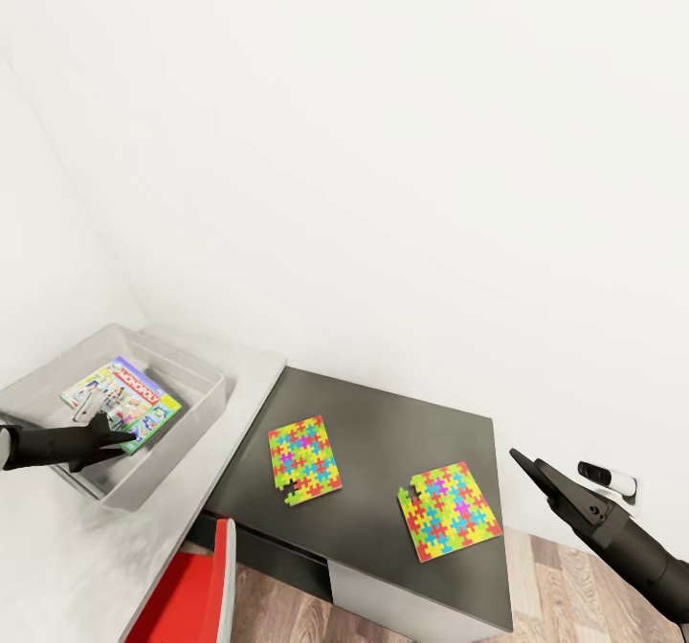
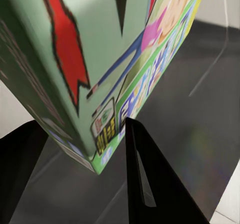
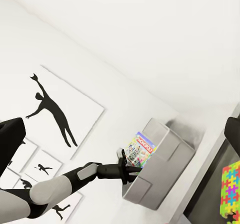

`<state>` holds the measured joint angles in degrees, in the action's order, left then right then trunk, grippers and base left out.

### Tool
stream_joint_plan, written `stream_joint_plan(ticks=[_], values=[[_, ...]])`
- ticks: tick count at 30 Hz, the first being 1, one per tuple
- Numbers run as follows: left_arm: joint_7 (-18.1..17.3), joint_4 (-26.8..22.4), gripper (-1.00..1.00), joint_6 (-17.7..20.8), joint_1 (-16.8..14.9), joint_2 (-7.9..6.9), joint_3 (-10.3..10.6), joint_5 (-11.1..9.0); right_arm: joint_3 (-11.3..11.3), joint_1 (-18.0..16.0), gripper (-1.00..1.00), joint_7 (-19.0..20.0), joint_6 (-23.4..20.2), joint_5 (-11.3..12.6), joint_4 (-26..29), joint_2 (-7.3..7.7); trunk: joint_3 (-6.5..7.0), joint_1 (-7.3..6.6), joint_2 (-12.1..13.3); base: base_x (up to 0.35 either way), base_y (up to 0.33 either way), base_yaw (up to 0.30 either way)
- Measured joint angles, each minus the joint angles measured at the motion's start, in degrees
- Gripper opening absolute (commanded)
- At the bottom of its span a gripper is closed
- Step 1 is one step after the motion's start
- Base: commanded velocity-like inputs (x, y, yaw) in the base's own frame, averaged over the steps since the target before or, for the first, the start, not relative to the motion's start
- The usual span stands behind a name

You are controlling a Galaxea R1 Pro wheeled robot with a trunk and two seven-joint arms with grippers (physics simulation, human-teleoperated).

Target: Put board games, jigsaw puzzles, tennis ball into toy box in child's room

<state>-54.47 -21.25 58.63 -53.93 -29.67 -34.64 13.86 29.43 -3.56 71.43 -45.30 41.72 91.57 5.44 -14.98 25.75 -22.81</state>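
The left hand reaches into the grey toy box at the pale end of the counter. Its two dark fingers are clamped on the near edge of a green-edged Monopoly board game, which lies tilted inside the bin with its printed face up. In the left wrist view the game's green edge sits between the two fingers, one on each side of the box, with the grey floor of the bin beneath. From the right wrist view the left arm stretches across to the bin, and the game stands up out of it at the hand's tip.

Two jigsaw puzzles lie flat on the lower dark grey section of the counter, well apart from the left hand. One puzzle lies nearer the bin; the other lies nearer the right hand. The two slabs do not touch.

The right hand hangs in the air off the dark end of the counter, beside the farther puzzle and holding nothing; whether its fingers are apart or together cannot be told. A red chair back shows at the counter's near edge. Black silhouette pictures hang on the white wall.
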Motion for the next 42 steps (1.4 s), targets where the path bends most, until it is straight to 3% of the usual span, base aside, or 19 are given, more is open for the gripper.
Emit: stream_joint_plan(ticks=[10, 15, 22, 42], values=[[0.71, -0.47, -1.00, -0.06, -0.03, -0.07, -0.07, -0.09, 0.00, 0.00, 1.00, 0.01, 0.00, 0.00, 0.00, 0.00, -0.01, 0.00, 0.00, 0.000, 0.000, 0.000], [3.57, -0.60, -1.00, -0.06, -0.04, 0.00, -0.69, -0.53, 0.00, 0.00, 1.00, 0.05, 0.00, 0.00, 0.00, -0.01, 0.00, 0.00, 0.00, 0.000, 0.000, 0.000], [4.91, -0.76, -1.00, -0.42, -0.05, 0.02, -0.91, -0.99, 0.08, 0.00, 1.00, 0.07, 0.00, 0.00, 0.00, 0.00, 0.00, 0.00, 0.00, 0.000, 0.000, 0.000], [5.46, -0.87, -1.00, -0.69, -0.05, 0.03, -1.22, -1.11, 0.75, 0.00, 1.00, 0.09, 0.01, 0.00, 0.00, 0.00, -0.39, 0.00, 0.00, 0.000, 0.000, 0.000]])
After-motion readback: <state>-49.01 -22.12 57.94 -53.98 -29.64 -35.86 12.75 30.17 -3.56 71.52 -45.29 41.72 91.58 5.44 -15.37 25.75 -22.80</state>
